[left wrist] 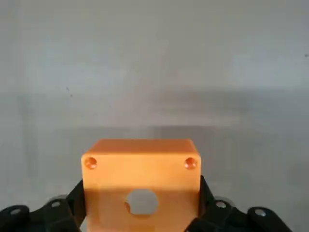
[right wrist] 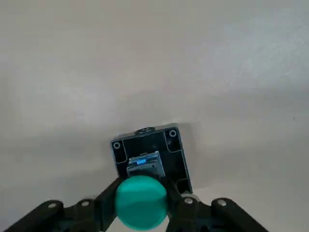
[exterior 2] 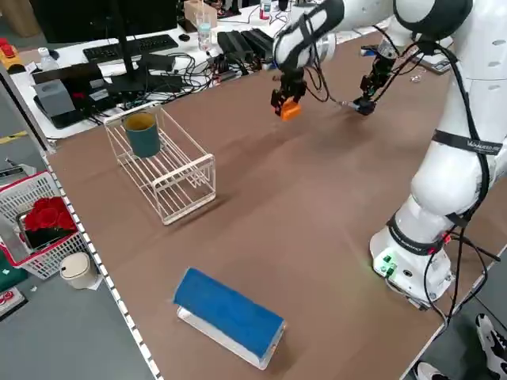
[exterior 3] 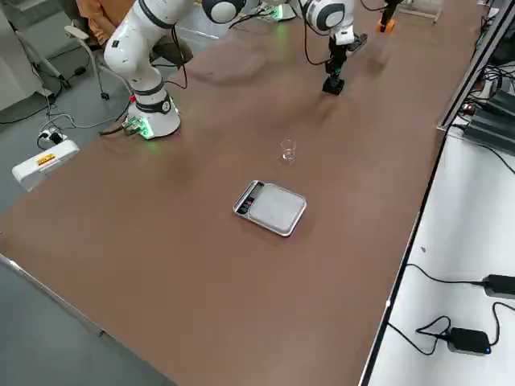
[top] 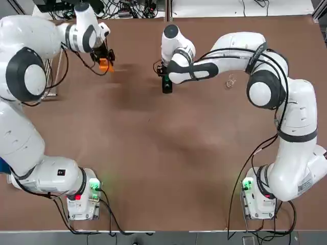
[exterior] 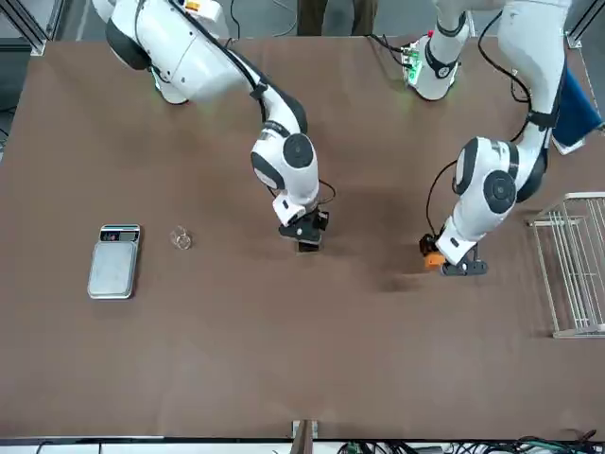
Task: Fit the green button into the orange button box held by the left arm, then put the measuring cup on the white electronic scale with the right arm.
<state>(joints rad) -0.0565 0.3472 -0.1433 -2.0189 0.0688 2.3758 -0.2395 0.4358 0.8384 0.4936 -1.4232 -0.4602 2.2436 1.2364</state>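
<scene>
With twelve o'clock pointing away from the robot's bases, the green button (right wrist: 141, 203) is toward twelve on the brown surface (top: 153, 153), held between the fingers of the right claw (top: 163, 70). A black open-sided block (right wrist: 169, 157) shows just beyond the green cap; whether it touches the surface, I cannot tell.

From the button, the orange button box (left wrist: 111, 171) is between nine and ten o'clock, gripped by the left claw (top: 104, 60), one finger on each side, its round hole unfilled.

At three o'clock from the button, the clear measuring cup (exterior 3: 288, 151) stands on the surface. Farther out at three, near the cup but apart from it, the white electronic scale (exterior 3: 278, 211) lies flat with a bare plate.

Beyond the box at about nine o'clock is a white wire rack (exterior 2: 181, 184) with a teal mug (exterior 2: 142, 136) in it. Toward seven or eight from the box is a blue-topped white object (exterior 2: 230, 313).
</scene>
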